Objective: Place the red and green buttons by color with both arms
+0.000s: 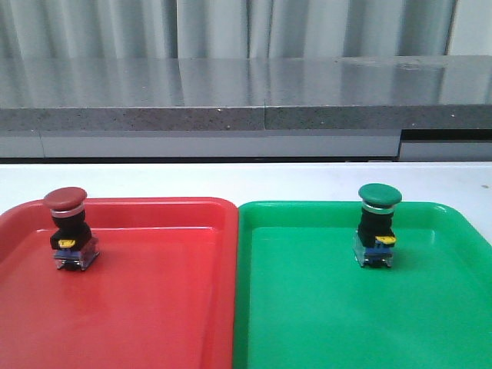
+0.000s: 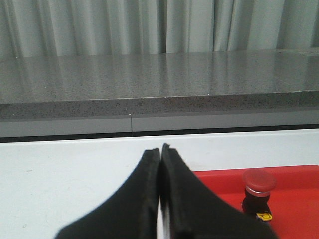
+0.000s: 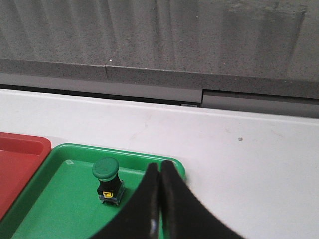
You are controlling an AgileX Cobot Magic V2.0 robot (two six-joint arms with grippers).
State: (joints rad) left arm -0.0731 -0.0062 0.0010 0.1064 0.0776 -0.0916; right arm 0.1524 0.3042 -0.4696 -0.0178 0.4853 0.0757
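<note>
On red tray (image 1: 154, 307), red button (image 1: 68, 229) near rim — green button (image 1: 378, 224) likewise.

Grey speckled counter (image 1: 231, 96) (glossy) before pale curtains (image 1: 231, 27)

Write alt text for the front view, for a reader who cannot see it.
Two plastic trays sit side by side on a white table: a red tray on the left with a red button standing upright in its far left part, and a green tray on the right with a green button upright toward its far end. No arms appear.
</note>
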